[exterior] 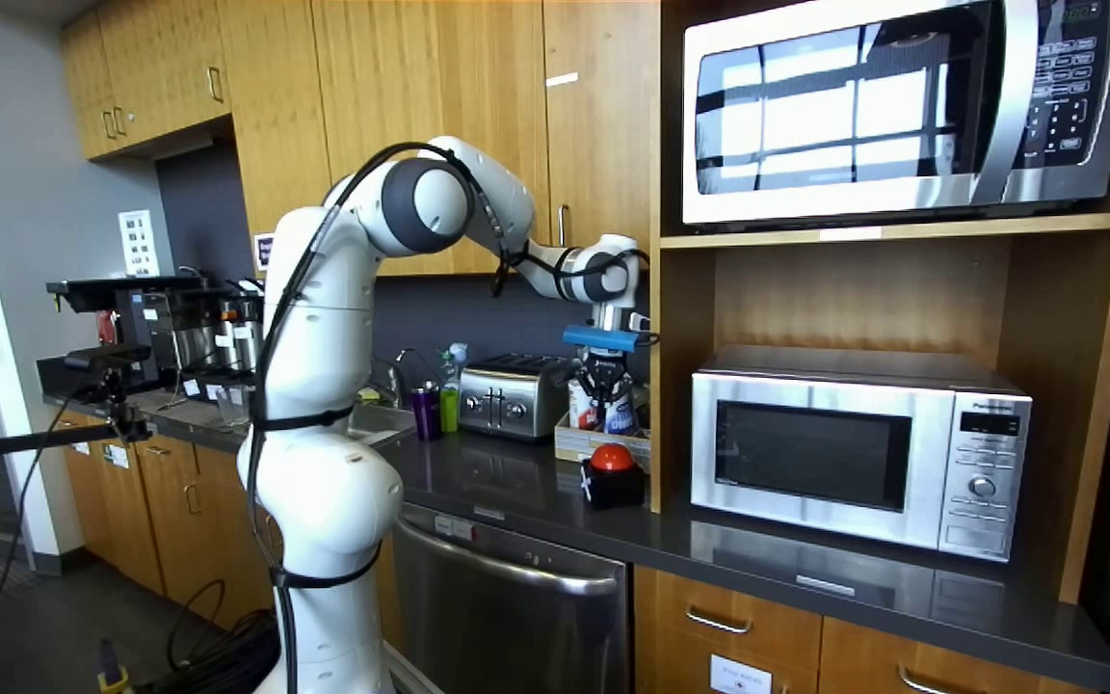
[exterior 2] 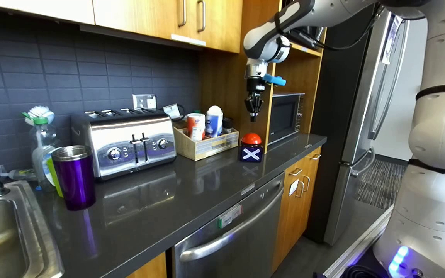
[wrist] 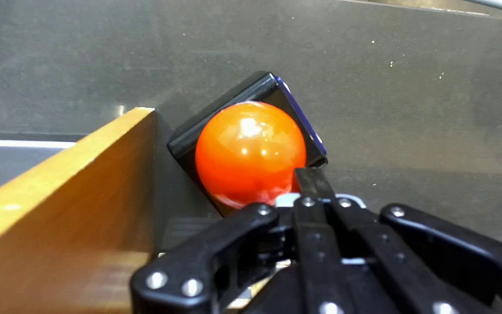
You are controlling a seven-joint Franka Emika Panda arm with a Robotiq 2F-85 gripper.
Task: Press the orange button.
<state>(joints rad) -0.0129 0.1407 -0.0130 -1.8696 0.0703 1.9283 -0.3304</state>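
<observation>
The orange button (exterior: 611,457) is a reddish-orange dome on a black box base (exterior: 615,489), standing on the dark counter. It also shows in an exterior view (exterior 2: 252,138), where its base has a white X on the front. In the wrist view the dome (wrist: 249,150) fills the middle, its lower right edge partly covered by a fingertip. My gripper (exterior 2: 253,116) points down above the button with a visible gap between the fingertips and the dome. In the wrist view the fingertips (wrist: 314,181) are together with nothing between them. My gripper also shows in an exterior view (exterior: 603,386).
A wooden shelf panel (wrist: 81,218) stands close beside the button. A silver microwave (exterior: 844,448) sits past that panel. A wooden box (exterior 2: 207,148) with canisters stands behind the button. A toaster (exterior 2: 129,141) and a purple cup (exterior 2: 75,179) stand farther along the counter (exterior 2: 176,200).
</observation>
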